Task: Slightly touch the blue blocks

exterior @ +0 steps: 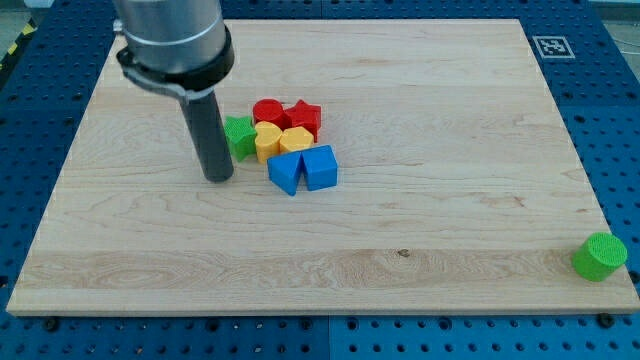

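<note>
Two blue blocks lie side by side near the board's middle: a blue block (285, 172) on the left and a blue cube (320, 166) on the right. They sit at the bottom of a tight cluster with a yellow block (267, 141), a yellow hexagon (296, 140), a red cylinder (268, 111), a red star (304, 117) and a green star (239, 135). My tip (218, 178) rests on the board to the left of the blue blocks, a short gap away, just below the green star.
A green cylinder (600, 256) stands at the board's bottom right corner. The wooden board (420, 220) lies on a blue perforated table. A marker tag (552, 46) sits at the top right corner.
</note>
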`<action>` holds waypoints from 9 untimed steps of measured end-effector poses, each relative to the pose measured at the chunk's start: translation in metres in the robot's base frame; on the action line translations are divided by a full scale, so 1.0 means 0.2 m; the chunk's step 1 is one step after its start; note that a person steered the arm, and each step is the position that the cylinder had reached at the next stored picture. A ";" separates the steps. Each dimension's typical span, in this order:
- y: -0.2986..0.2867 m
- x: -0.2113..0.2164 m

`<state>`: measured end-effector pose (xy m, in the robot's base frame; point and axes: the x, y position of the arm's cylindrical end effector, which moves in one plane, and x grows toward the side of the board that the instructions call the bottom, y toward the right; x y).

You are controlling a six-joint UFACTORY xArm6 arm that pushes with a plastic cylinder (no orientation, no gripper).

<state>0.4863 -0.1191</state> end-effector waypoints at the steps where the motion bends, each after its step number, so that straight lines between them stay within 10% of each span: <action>1: 0.07 0.16; 5: 1.12 0.20; 9: 0.84 -0.16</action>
<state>0.4547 0.0498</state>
